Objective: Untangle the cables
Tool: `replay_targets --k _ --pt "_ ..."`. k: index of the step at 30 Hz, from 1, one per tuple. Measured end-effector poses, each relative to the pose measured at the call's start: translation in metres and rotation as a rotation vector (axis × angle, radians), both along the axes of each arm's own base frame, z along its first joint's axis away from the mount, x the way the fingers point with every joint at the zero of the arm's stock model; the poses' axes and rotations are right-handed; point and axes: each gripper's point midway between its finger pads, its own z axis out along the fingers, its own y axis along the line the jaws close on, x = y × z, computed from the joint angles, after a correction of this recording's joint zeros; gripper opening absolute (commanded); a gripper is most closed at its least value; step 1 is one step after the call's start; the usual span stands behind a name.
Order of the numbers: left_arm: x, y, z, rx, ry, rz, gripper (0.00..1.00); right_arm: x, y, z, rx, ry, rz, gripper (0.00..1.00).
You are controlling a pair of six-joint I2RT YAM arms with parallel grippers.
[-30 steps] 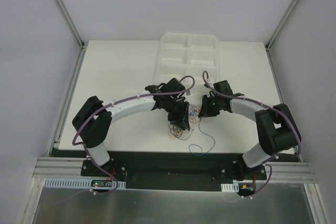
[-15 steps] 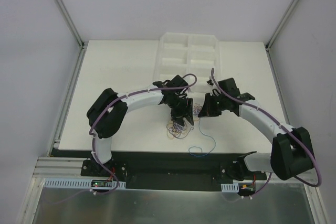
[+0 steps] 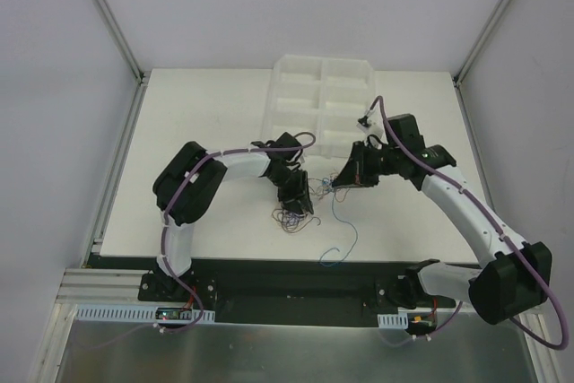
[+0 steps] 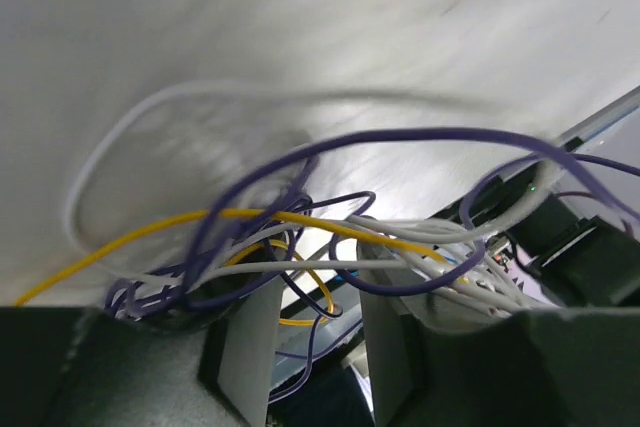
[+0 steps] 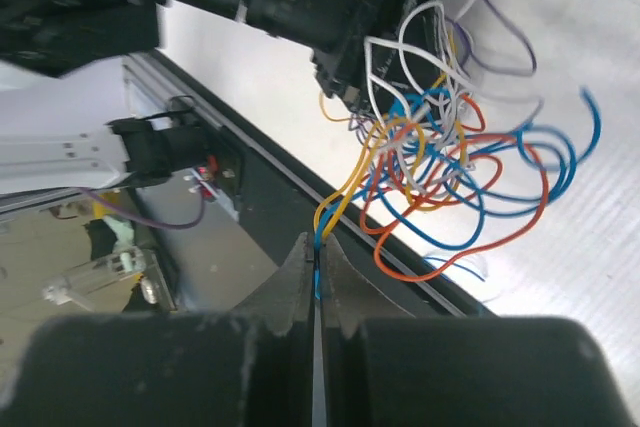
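Observation:
The cables are a curly tangle of blue, orange, yellow, white and purple strands point(image 5: 440, 162), hanging in the air between my two grippers point(image 3: 323, 187). My right gripper point(image 5: 317, 247) is shut on a blue and a yellow strand and holds them above the table point(image 3: 345, 178). My left gripper point(image 4: 310, 277) has its jaws apart; purple, white and yellow strands point(image 4: 300, 217) drape across and between its fingers. It sits just left of the tangle point(image 3: 296, 195). A blue strand point(image 3: 345, 235) trails toward the front edge. Loose purple and orange loops point(image 3: 287, 218) lie under the left gripper.
A clear plastic compartment tray point(image 3: 296, 73) stands at the back middle of the white table. The table's front edge and a black rail point(image 3: 287, 271) lie close below the cables. Grey walls close in both sides.
My right gripper has moved up, lifting and stretching the tangle. My left gripper has shifted left and back. The blue strand has been dragged along.

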Motion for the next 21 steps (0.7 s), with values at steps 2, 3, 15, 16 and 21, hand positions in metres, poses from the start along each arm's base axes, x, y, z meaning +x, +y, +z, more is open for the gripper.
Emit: replay_targets --k 2,3,15,16,21 --pt "-0.007 0.014 -0.002 0.011 0.011 0.012 0.33 0.003 0.005 0.019 0.036 -0.009 0.0 0.02" --pt "-0.011 0.02 -0.003 0.015 0.015 0.016 0.33 0.005 0.008 0.031 0.057 -0.02 -0.001 0.02" --pt "-0.036 0.069 -0.008 0.011 -0.003 0.04 0.32 0.021 0.032 0.187 0.346 -0.168 -0.031 0.01" --pt "-0.035 0.072 -0.008 0.007 0.0 0.05 0.32 0.021 0.032 0.206 0.376 -0.204 -0.027 0.03" --pt "-0.028 0.096 -0.007 0.003 -0.014 0.114 0.32 0.017 0.033 0.24 0.446 -0.272 -0.004 0.04"
